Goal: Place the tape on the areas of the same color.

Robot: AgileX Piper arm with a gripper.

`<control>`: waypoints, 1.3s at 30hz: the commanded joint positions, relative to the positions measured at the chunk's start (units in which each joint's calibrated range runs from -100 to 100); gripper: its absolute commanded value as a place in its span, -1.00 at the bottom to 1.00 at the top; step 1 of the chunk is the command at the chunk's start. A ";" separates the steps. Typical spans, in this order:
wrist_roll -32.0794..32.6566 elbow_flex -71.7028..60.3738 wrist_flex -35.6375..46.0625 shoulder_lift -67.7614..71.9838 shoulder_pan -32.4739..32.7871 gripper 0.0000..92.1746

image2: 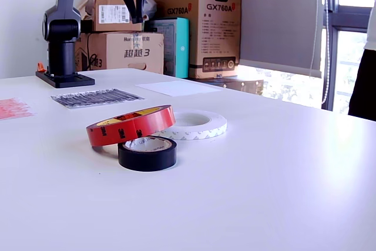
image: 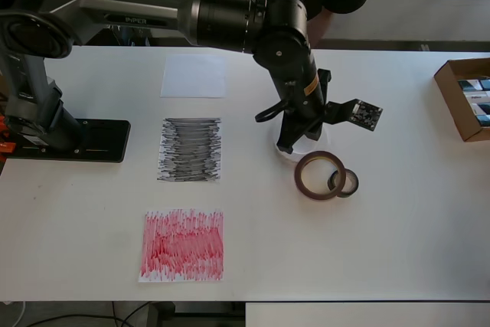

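Observation:
The white tape (image: 283, 154) lies flat on the table, mostly hidden under my gripper (image: 288, 142) in the overhead view; the exterior view shows the white tape (image2: 191, 124) partly hidden behind the reddish-brown tape. The reddish-brown tape (image: 319, 174) rests tilted, one edge propped on the small black tape (image: 344, 183). Along the overhead view's left lie the white area (image: 194, 75), the black-scribbled area (image: 190, 149) and the red-scribbled area (image: 182, 245), all bare. In the exterior view my gripper (image2: 136, 16) hangs high above the table, holding nothing. How its jaws stand is unclear.
An open brown cardboard box (image: 459, 101) sits at the overhead view's right edge. The arm's base (image: 73, 139) is bolted at the left. Stacked cartons (image2: 194, 22) stand behind the table in the exterior view.

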 commanded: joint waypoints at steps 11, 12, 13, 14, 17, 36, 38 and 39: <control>-5.47 0.90 -2.04 4.55 3.33 -0.99; -5.47 0.90 -2.89 4.92 3.25 -0.99; -5.47 0.90 -3.82 5.20 3.09 -0.99; -5.47 0.90 -4.59 5.49 3.09 -0.99; -5.56 0.90 -6.45 6.51 3.17 -0.99; -5.56 1.17 -6.88 9.13 2.38 -0.99; -5.47 0.81 -6.88 9.13 1.91 -0.99; -5.47 0.72 -6.88 9.13 1.67 -0.99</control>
